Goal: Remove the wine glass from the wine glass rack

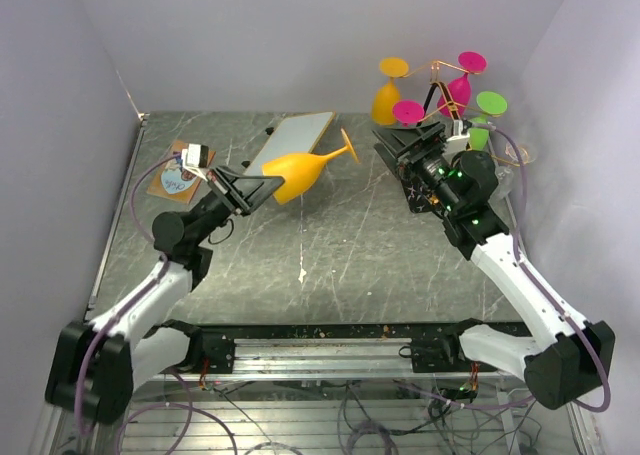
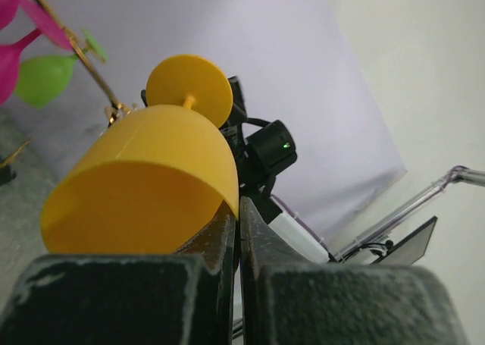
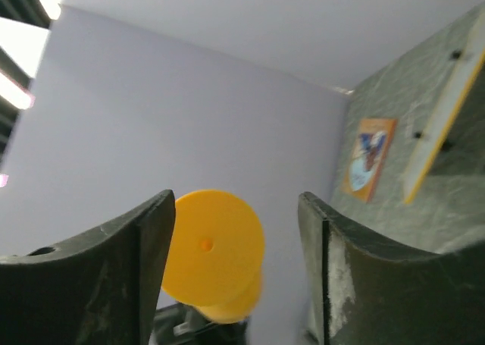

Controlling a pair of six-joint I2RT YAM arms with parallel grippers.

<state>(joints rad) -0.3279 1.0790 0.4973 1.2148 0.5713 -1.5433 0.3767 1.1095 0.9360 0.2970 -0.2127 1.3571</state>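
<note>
Over the marbled table (image 1: pixel 350 245), glass (image 1: pixel 300 173) is clear of the rack (image 1: pixel 445 80), sideways in mid-air since left gripper (image 1: pixel 268 188) pinches its bowl rim, right gripper (image 1: pixel 390 145) spread wide at the foot, holding nothing.

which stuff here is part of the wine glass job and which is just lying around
Job: yellow wine glass, pinched by the left gripper; wine glass rack; other glasses on it; right gripper, open.
Lying about: flat board; picture card.
</note>
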